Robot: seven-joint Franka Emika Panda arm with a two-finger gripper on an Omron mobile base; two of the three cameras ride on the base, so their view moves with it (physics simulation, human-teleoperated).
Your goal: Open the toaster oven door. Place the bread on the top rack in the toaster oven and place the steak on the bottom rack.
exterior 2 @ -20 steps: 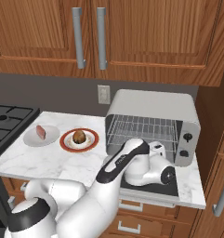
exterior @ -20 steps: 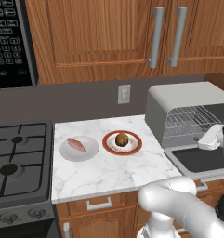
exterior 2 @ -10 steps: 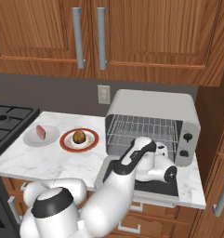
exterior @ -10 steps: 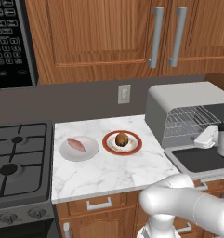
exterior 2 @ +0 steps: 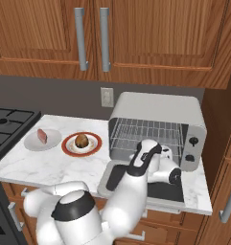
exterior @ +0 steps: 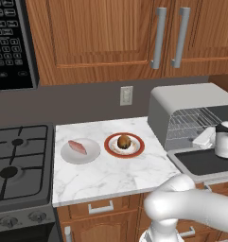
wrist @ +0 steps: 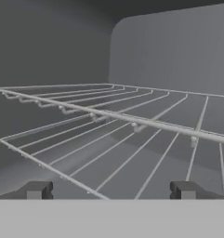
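No words or numbers clear enough to read, tiny white marks on the black microwave keypad (exterior: pixel 9 42) at ten o'clock, too blurry

At the right of the frame the toaster oven (exterior: pixel 191 106) is seen with its door (exterior: pixel 205 163) dropped open and flat. In the middle, on the white table (exterior: pixel 106 175), the bread (exterior: pixel 124 141) is set on a red-rimmed plate (exterior: pixel 111 149), just beside the steak (exterior: pixel 77 147) on a grey plate (exterior: pixel 68 156).

A glossy white arm (exterior 2: pixel 131 191) built of rounded, bulbous segments is seen, with dark grey bands at the joints. The tool (wrist: pixel 109 190) is tipped by two small, dark, blocky fingers (wrist: pixel 38 189).
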